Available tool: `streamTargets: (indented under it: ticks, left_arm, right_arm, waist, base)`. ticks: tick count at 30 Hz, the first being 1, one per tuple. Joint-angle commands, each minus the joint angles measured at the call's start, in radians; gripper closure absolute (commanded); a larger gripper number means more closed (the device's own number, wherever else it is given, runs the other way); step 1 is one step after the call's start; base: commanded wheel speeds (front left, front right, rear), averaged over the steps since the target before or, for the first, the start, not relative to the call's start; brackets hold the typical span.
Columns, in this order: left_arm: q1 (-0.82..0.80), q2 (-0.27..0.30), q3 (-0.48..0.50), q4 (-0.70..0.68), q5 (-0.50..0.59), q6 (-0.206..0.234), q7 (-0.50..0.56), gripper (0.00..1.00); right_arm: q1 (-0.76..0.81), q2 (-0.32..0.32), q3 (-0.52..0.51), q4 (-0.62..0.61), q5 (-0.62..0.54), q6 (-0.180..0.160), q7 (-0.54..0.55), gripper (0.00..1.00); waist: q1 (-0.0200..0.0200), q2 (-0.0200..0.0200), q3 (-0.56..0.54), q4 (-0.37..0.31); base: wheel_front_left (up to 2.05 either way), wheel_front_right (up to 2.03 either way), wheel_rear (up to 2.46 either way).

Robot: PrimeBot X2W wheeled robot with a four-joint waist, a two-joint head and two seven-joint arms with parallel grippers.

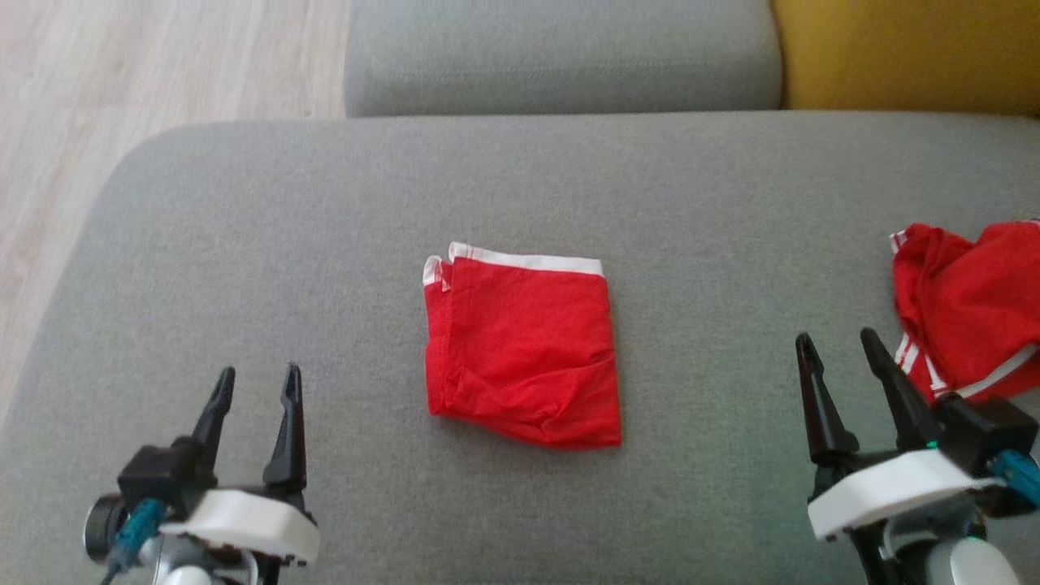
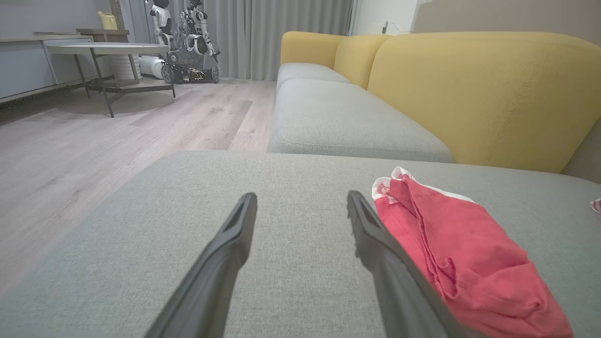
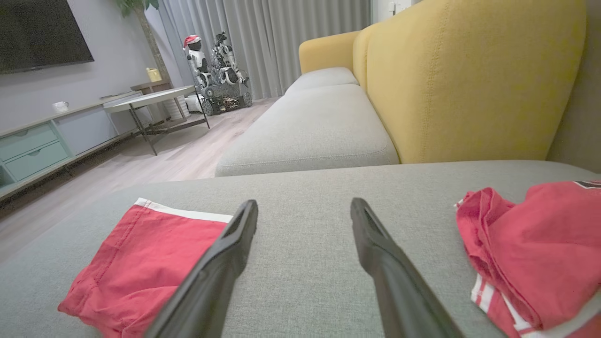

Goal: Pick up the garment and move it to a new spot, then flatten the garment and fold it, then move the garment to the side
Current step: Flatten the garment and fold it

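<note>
Lying at the centre of the woven grey cushion [image 1: 284, 227], the red garment [image 1: 520, 349] forms a folded rectangle, white band at twelve o'clock. Both pincers gape empty: left gripper [image 1: 260, 371] at seven o'clock, right gripper [image 1: 835, 335] at four; crumpled red cloth [image 1: 967, 309] sits at three o'clock.

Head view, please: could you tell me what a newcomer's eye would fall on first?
A neatly folded red garment with a white band lies mid-cushion on the grey sofa seat. A second, crumpled red garment with white stripes sits at the right edge, close beside the open right gripper. The open left gripper hovers at lower left, holding nothing.
</note>
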Motion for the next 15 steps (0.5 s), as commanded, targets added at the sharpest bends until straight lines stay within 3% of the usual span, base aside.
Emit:
streamTargets:
  ticks: [1,15]
  left_arm:
    - [-0.033,0.019,0.032,-0.032,0.016,-0.003,-0.006,0.0]
    - [0.021,0.036,0.014,-0.053,0.009,0.002,0.024,0.0]
  right_arm:
    - [-0.022,-0.006,0.015,-0.041,-0.011,-0.001,0.005,0.0]
    - [0.033,-0.004,0.016,-0.082,-0.053,-0.001,0.039,0.0]
  waist:
    - [0.0,-0.0001,-0.011,-0.005]
    - [0.0,-0.0001,-0.047,-0.008]
  base:
    - [0.0,0.0,0.0]
    - [0.0,0.0,0.0]
